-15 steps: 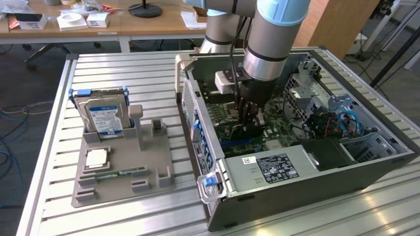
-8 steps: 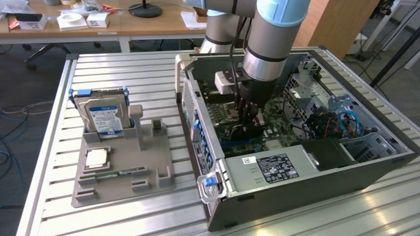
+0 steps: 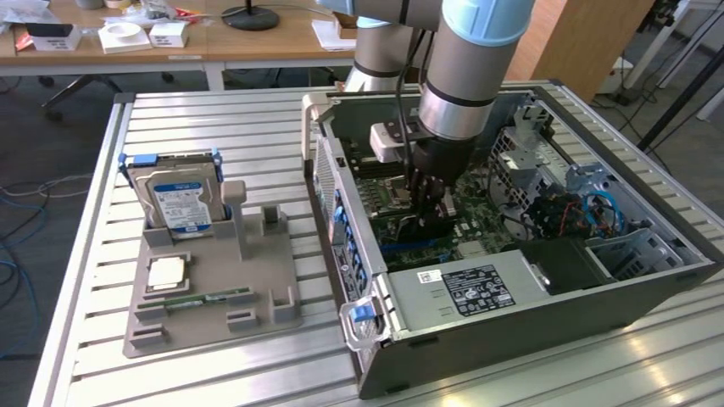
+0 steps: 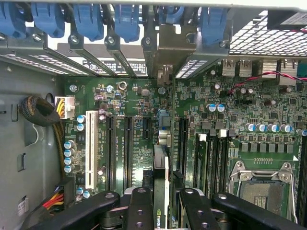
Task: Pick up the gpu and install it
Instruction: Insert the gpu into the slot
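Reaching down into the open computer case [image 3: 543, 280] on the slatted bench [image 3: 226, 119], with the arm [image 3: 470, 68] descending from above and the pincer [image 3: 428, 222] low over the motherboard [image 3: 481, 229]. Seen clamped on the gpu [image 4: 161, 191] in the wrist view: black fingers [image 4: 139, 206] pressed against both faces of the thin card, held edge-on and upright. Gripped card standing directly between the fingers, its length running away from the pincer toward the rear slot brackets [image 4: 120, 57] of the case. Card's far end lined up with a metal bracket plate [image 4: 165, 48] under the row of blue retention clips [image 4: 127, 21]. Positioned among the long black expansion slots [image 4: 128, 148], with a white slot [image 4: 94, 153] further to one side and the empty processor socket [image 4: 259, 184] to the other. Whether the card's edge is seated in a slot: cannot tell.

Noted well apart from the pincer, outside the case toward the exterior view's left: a grey parts holder [image 3: 209, 280] on the bench. Carrying a silver hard drive [image 3: 179, 199] with a blue-white label, standing upright; a small square chip [image 3: 166, 272] lying flat; a narrow green memory stick [image 3: 198, 299] lying flat beside it. Power supply [image 3: 470, 292] with a black-printed label lying in the case, just beside the pincer.
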Controlling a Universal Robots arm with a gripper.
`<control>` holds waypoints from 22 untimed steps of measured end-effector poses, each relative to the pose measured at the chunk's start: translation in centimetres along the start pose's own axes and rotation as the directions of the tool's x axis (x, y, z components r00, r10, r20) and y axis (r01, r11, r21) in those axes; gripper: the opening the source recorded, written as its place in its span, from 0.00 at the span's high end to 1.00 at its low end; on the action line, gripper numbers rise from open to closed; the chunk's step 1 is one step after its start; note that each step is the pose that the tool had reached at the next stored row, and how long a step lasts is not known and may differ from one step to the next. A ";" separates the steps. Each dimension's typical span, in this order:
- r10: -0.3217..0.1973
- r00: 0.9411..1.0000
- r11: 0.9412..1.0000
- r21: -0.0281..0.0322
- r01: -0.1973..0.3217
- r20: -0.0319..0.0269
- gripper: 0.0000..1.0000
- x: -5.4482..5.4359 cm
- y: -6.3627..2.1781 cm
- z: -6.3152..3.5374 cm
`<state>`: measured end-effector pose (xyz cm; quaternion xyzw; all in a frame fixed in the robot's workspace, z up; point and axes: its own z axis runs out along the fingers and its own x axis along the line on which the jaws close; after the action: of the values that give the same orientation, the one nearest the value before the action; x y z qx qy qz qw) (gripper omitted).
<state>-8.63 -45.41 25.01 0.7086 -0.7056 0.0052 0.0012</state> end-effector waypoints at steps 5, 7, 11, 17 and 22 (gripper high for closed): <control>0.000 1.000 1.000 0.000 0.000 0.000 0.74 0.0 0.02 0.00; 0.000 1.000 1.000 0.000 0.000 0.000 0.74 0.0 0.03 0.00; 0.000 1.000 1.000 0.000 0.000 0.000 0.74 0.0 0.04 0.01; 0.000 1.000 1.000 0.000 0.000 0.000 0.74 0.0 0.04 0.06; 0.000 1.000 1.000 0.000 0.000 0.000 0.73 0.0 0.04 0.06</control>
<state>-8.67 -45.42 24.95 0.7086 -0.7056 0.0052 0.0012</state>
